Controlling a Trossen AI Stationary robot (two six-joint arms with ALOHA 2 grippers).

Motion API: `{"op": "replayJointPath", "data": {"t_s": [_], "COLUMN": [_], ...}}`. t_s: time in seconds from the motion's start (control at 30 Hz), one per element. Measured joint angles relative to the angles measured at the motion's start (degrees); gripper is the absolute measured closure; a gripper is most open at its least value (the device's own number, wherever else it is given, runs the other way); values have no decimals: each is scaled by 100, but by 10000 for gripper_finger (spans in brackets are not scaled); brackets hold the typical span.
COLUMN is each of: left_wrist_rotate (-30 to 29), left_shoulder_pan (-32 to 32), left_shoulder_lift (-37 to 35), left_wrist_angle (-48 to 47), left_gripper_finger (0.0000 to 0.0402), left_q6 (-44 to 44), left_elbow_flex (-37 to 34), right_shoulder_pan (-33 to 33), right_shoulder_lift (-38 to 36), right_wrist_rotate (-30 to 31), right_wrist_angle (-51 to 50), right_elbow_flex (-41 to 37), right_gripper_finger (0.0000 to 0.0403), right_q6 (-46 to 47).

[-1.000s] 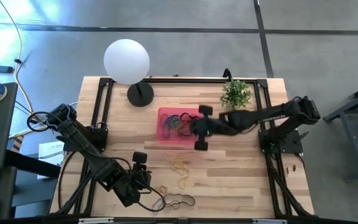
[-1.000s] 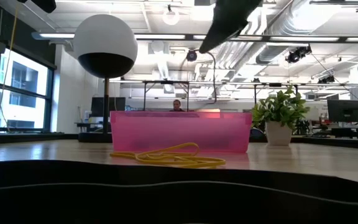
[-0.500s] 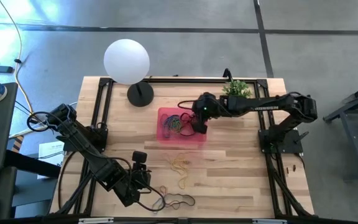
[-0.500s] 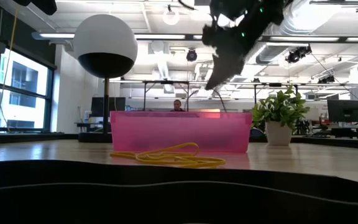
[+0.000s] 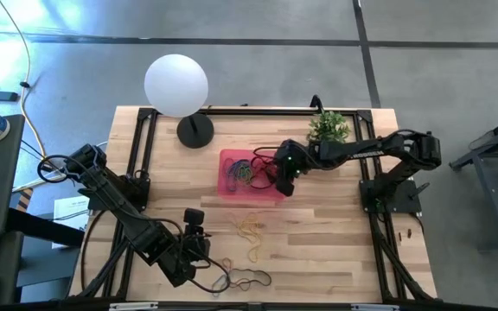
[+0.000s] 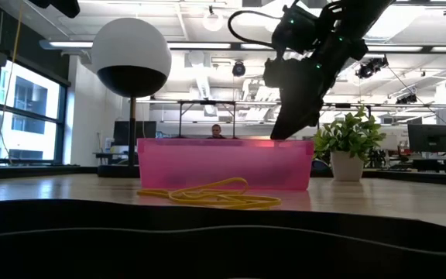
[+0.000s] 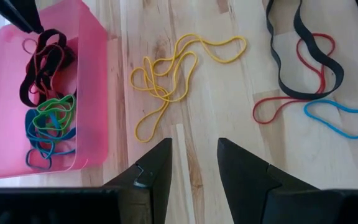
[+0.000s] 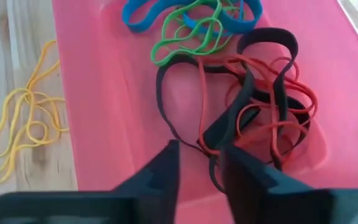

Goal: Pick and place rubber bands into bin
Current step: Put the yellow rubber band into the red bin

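Observation:
The pink bin (image 5: 228, 188) (image 6: 223, 163) stands mid-table and holds black and red rubber bands (image 8: 253, 118) at one end and green and blue ones (image 8: 191, 25) (image 7: 51, 124) at the other. My right gripper (image 5: 281, 187) (image 8: 199, 174) points steeply down into the bin's right end, open, its tips at the rim's height (image 6: 279, 133), right above the black and red bands. A yellow band (image 5: 251, 229) (image 7: 173, 68) lies on the wood nearer. My left gripper (image 5: 204, 250) (image 7: 194, 168) hovers open near the front edge, with nothing between its fingers. My right gripper's fingers (image 8: 160, 168) stand on either side of a black and red strand (image 8: 211, 146) that lies on the bin's floor. Whether they touch it, I cannot tell.
Black, red and blue bands (image 7: 303, 68) (image 5: 242, 278) lie by the front edge, right of my left gripper. A white globe lamp (image 5: 176, 85) stands at the far left and a potted plant (image 5: 328, 130) at the far right. A black frame rims the table.
My right gripper has swung toward the table's far side and come down from high above the bin to its right end, turning as it went. The left arm has kept still.

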Motion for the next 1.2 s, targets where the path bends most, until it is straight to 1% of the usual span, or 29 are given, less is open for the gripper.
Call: {"op": "replayJointPath", "data": {"t_s": [0.17,0.23,0.33,0.4,0.5,0.6,0.63,0.77,0.9,1.07,1.2], "left_wrist_rotate": [-2,-2,-8,64,402,974,1148,1664,2177,2367,2512], "left_shoulder_pan": [2,2,59,158,458,845,985,1541,2047,2452,2626], "left_shoulder_lift": [0,0,43,159,326,541,620,840,1043,1233,1336], "left_wrist_angle": [10,17,80,205,570,960,1136,1350,1561,1704,1889], "left_gripper_finger": [284,284,284,284,284,284,284,284,284,284,284], "left_q6": [1,1,204,547,1132,1611,1712,1799,2061,2279,2399], "left_elbow_flex": [0,0,2,3,3,2,2,2,1,-1,3], "right_shoulder_pan": [5,100,405,658,1092,1557,1716,2357,3043,3916,4488], "right_shoulder_lift": [0,-7,-8,-13,-15,-20,-22,-22,-22,-22,-22], "right_wrist_rotate": [-165,-210,-234,-189,-11,161,277,768,1550,2660,3291], "right_wrist_angle": [20,26,38,45,39,32,23,-275,-627,-986,-1281], "right_elbow_flex": [128,229,459,608,772,861,861,859,828,828,828], "right_gripper_finger": [218,188,159,151,150,156,158,171,185,199,207], "right_q6": [54,-24,-198,-281,-318,-222,-167,280,971,2003,2866]}}
